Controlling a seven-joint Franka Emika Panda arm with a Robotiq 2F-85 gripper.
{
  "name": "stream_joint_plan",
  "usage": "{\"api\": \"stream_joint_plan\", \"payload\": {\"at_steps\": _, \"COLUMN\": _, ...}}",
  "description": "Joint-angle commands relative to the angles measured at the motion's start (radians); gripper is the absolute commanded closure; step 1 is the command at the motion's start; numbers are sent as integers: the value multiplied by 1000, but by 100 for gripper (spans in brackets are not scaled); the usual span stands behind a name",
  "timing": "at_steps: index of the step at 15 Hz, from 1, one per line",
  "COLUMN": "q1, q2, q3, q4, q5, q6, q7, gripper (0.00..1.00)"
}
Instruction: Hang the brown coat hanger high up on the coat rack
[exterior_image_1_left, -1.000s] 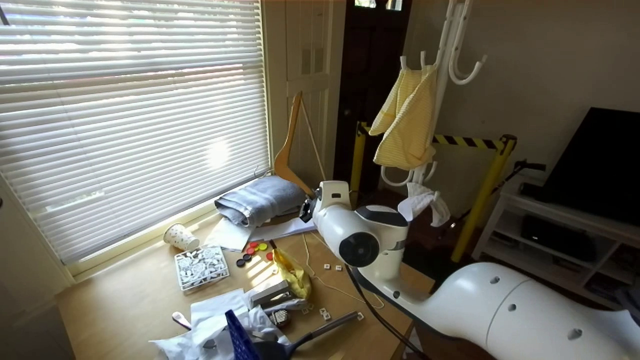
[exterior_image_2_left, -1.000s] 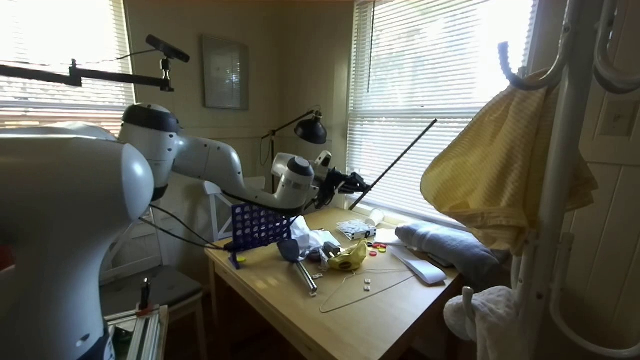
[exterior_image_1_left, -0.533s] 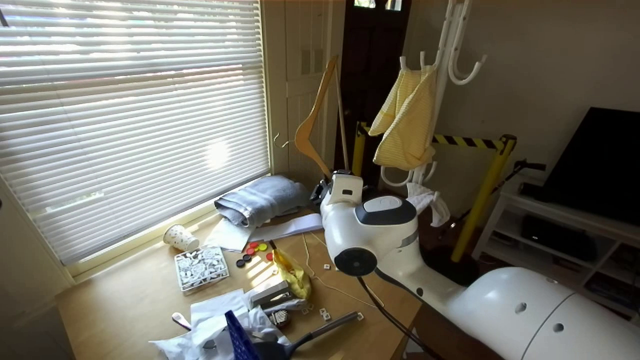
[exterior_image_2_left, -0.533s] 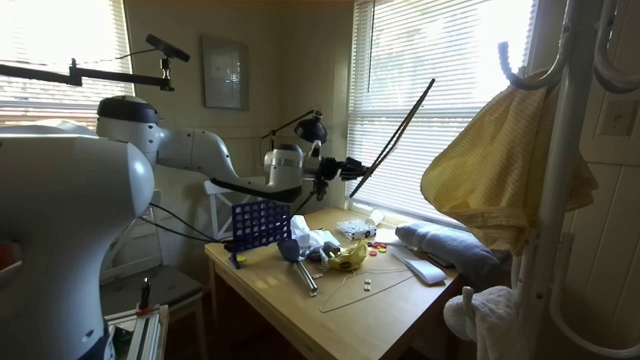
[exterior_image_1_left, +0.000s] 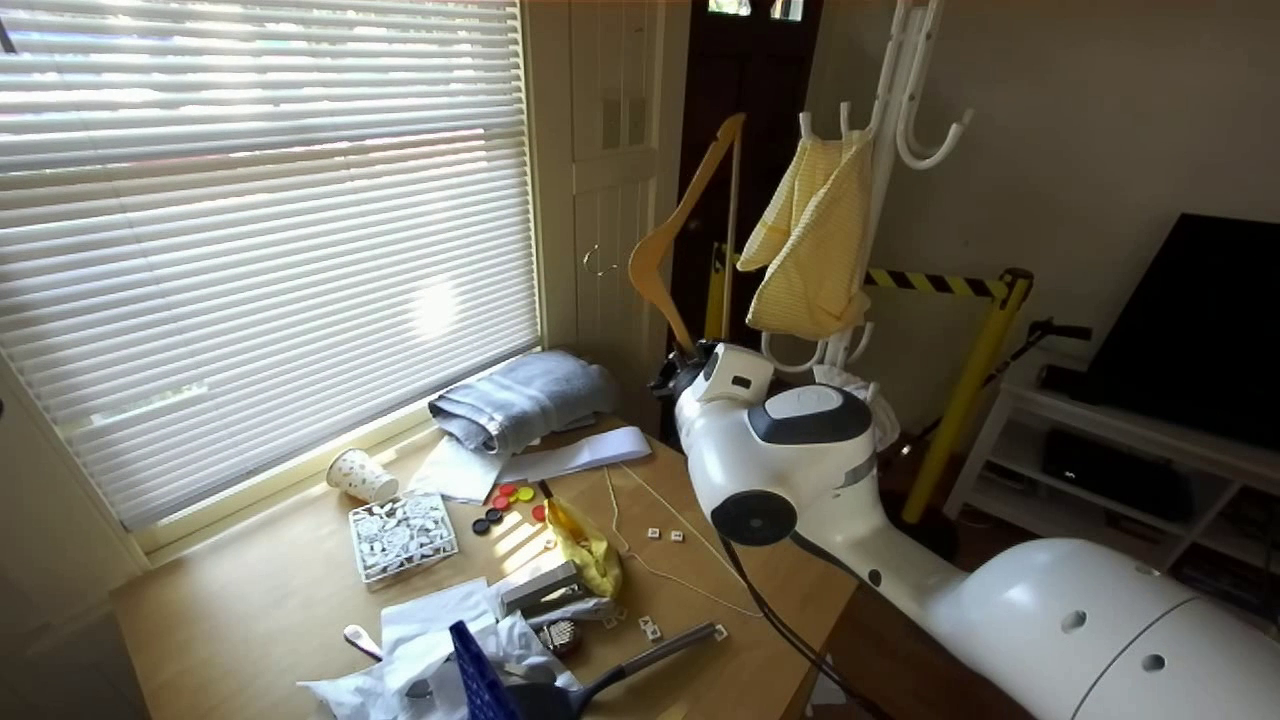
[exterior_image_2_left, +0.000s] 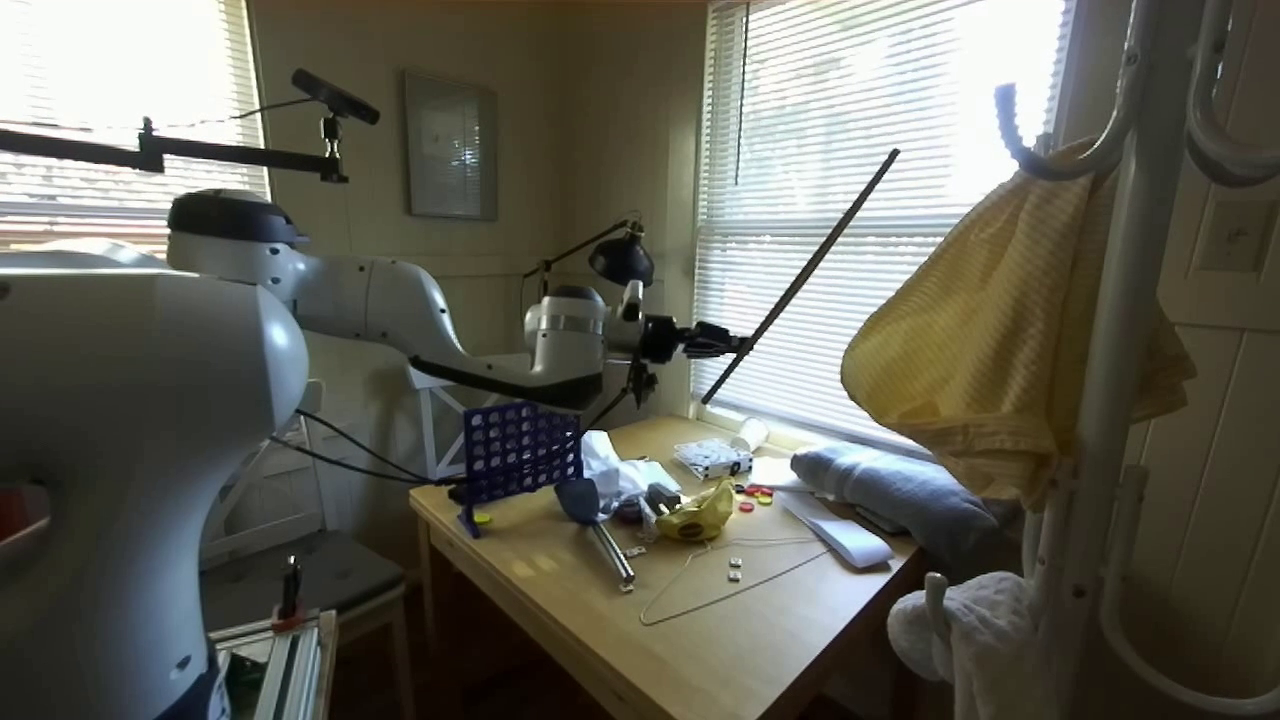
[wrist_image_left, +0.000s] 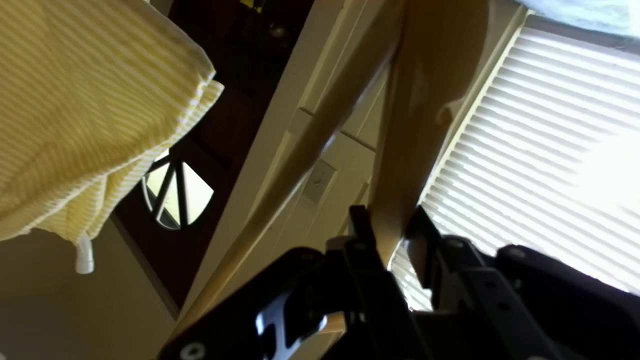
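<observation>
My gripper (exterior_image_1_left: 682, 368) is shut on one arm of the brown coat hanger (exterior_image_1_left: 652, 262) and holds it above the table's far end. The hanger stands tilted, one end up, its metal hook (exterior_image_1_left: 600, 262) pointing toward the window. In an exterior view the hanger (exterior_image_2_left: 815, 262) shows edge-on in the fingertips (exterior_image_2_left: 740, 346). In the wrist view the hanger's wood (wrist_image_left: 415, 110) runs between the two fingers (wrist_image_left: 389, 225). The white coat rack (exterior_image_1_left: 905, 60) stands apart from the hanger; its pole (exterior_image_2_left: 1120, 320) and curved hooks also show in an exterior view. A hook tip (wrist_image_left: 85, 255) shows in the wrist view.
A yellow towel (exterior_image_1_left: 815, 240) hangs on the rack, between its pole and the hanger. A white cloth (exterior_image_2_left: 990, 630) hangs lower. A rolled grey-blue towel (exterior_image_1_left: 530, 395) lies by the window. The table (exterior_image_2_left: 700, 640) bears clutter. A striped barrier (exterior_image_1_left: 935, 284) stands behind the rack.
My gripper has risen with the hanger and moved toward the coat rack. The hanger's hook has come up off the rolled towel's level. The table objects have not moved.
</observation>
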Motion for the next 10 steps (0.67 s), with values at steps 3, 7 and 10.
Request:
{"api": "stream_joint_plan", "payload": {"at_steps": 3, "q1": 38, "q2": 0, "q3": -55, "q4": -136, "q5": -21, "q6": 43, "q7": 156, "gripper": 94}}
{"api": "stream_joint_plan", "payload": {"at_steps": 7, "q1": 22, "q2": 0, "q3": -63, "q4": -123, "q5": -10, "q6": 62, "q7": 125, "gripper": 78}}
{"api": "stream_joint_plan", "payload": {"at_steps": 10, "q1": 41, "q2": 0, "q3": -76, "q4": -145, "q5": -10, "q6": 89, "q7": 125, "gripper": 78}}
